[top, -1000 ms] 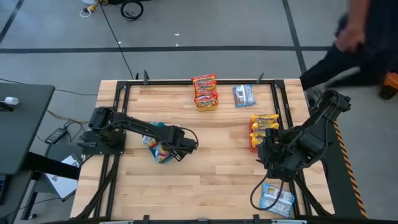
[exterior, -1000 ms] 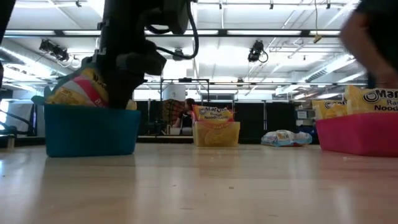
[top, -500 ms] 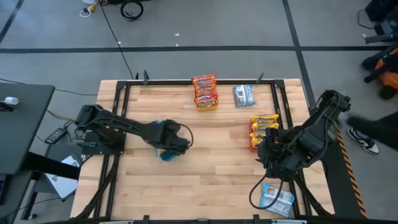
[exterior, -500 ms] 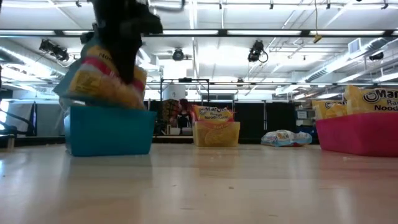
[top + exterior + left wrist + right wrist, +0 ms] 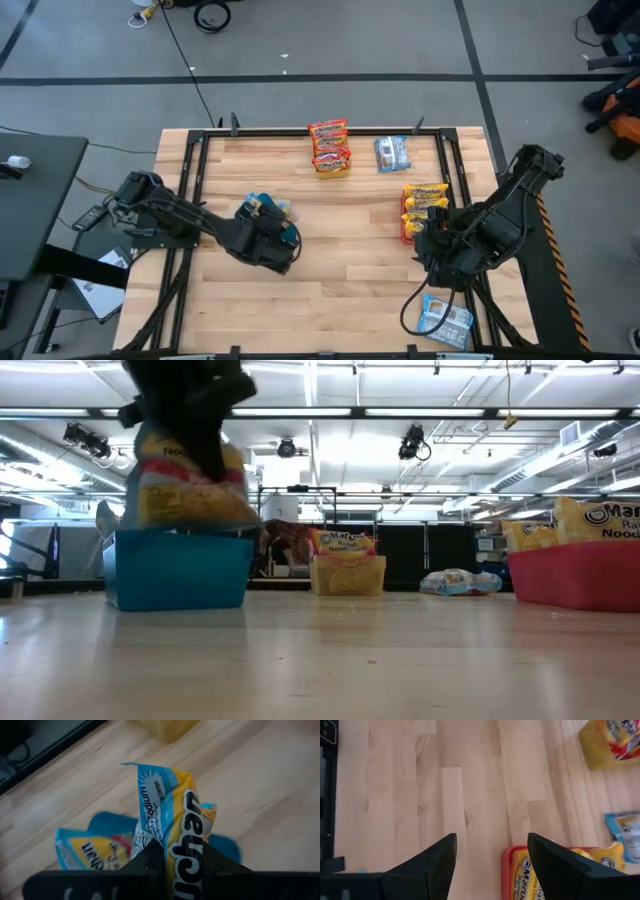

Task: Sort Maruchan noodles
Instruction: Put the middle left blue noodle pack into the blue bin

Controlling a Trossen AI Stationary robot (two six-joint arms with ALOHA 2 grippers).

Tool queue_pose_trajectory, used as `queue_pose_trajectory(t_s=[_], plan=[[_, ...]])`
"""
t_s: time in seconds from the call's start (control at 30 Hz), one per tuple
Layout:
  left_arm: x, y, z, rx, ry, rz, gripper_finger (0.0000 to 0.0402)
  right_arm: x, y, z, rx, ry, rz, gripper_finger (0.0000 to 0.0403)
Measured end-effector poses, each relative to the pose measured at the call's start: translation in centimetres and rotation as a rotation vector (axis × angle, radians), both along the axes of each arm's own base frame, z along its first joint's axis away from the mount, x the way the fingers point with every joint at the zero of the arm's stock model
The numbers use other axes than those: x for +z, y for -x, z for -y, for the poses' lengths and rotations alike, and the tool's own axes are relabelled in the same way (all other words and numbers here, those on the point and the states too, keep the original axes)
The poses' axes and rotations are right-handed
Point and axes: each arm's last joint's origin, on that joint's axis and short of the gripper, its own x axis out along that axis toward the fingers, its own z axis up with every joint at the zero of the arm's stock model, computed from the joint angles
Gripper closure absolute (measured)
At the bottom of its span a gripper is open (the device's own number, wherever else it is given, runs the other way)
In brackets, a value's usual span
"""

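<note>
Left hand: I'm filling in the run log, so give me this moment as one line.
left hand: shut on noodle packet | above blue bin | right hand: open, idle

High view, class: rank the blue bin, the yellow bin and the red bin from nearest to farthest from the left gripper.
1. Blue bin: right beside the left gripper, on the table's left half.
2. Yellow bin: at the far edge, near the middle.
3. Red bin: across the table on the right side, by the right arm.
</note>
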Motion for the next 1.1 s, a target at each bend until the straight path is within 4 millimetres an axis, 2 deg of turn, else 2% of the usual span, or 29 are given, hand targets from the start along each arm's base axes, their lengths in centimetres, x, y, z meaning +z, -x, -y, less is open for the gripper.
queue_pose_trajectory(t_s=[0.53, 0.7, 0.87, 1.0, 1.1], plan=[[-4.3, 2.8, 3.2, -0.045, 0.052, 0.042, 0.0345, -0.2, 0.6, 0.5, -0.104, -0.014, -0.059, 0.0153], [-5.5, 2.9, 3.6, -0.174, 0.109, -0.039, 0.0345, -0.2, 0.7, 0.7, -0.142, -0.014, -0.066, 0.0153], [-5.7, 2.2, 3.6, -0.223, 0.097, -0.029, 0.0344, -0.2, 0.4, 1.1, -0.213, -0.037, -0.053, 0.0153], [-6.1, 1.9, 3.8, -0.293, 0.101, -0.077, 0.0328, -0.2, 0.1, 1.4, -0.258, -0.045, -0.039, 0.0153], [-6.2, 1.9, 3.8, -0.338, 0.141, -0.132, 0.0296, -0.2, -0.1, 1.6, -0.27, -0.043, -0.04, 0.0153]])
